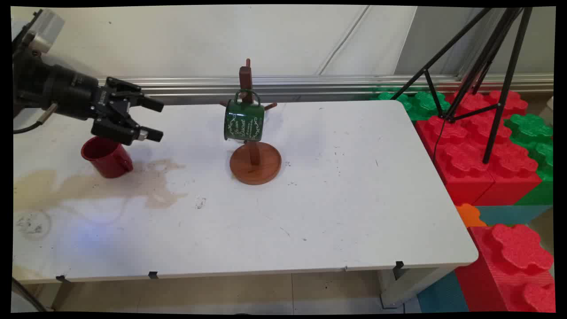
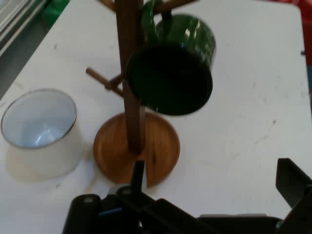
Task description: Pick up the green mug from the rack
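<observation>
My gripper (image 1: 161,120) hangs open at the table's left, fingers pointing right, with nothing between them. Just below and left of it, a red mug (image 1: 106,157) stands on the table, upright. To the right stands a wooden mug tree (image 1: 255,164) with a green mug (image 1: 243,122) hanging by its handle from a peg. In the hand view, the gripper (image 2: 214,183) faces the mug tree (image 2: 129,97) and the green mug's dark mouth (image 2: 170,78). A white mug (image 2: 41,129) stands upright beside the tree's base; I cannot make it out in the main view.
The brownish shadow of my arm and gripper spreads over the white table (image 1: 332,199) beside the red mug. Right of the table are red and green foam blocks (image 1: 483,146) and a black tripod (image 1: 487,66). A metal rail runs along the wall behind.
</observation>
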{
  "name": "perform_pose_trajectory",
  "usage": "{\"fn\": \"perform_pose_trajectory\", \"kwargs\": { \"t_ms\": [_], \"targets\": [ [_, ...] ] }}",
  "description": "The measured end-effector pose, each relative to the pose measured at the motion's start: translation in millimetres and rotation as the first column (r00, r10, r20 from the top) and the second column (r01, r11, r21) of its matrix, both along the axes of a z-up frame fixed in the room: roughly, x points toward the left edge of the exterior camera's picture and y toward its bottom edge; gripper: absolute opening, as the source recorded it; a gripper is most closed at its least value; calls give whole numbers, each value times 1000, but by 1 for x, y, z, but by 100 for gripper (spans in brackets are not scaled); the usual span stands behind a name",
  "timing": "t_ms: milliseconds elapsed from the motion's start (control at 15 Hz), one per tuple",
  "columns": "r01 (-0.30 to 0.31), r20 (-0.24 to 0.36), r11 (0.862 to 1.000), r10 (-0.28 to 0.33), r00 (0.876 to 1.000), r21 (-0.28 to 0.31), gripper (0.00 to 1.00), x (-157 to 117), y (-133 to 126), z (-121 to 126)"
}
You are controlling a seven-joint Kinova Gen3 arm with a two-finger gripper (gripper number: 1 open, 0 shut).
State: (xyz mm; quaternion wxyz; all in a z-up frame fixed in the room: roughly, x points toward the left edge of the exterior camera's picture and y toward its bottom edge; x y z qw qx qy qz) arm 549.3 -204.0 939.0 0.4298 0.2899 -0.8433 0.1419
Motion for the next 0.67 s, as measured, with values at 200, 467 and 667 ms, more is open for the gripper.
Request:
{"fn": "perform_pose_trajectory", "kwargs": {
  "t_ms": [200,467,667],
  "targets": [
    [5,-37,1000,-5,999,-8,100,-7,-6,-1],
    [5,-75,1000,-6,997,-15,100,-18,-16,-8],
    [1,-101,1000,-3,995,-15,100,-27,-26,-18]
  ]
}}
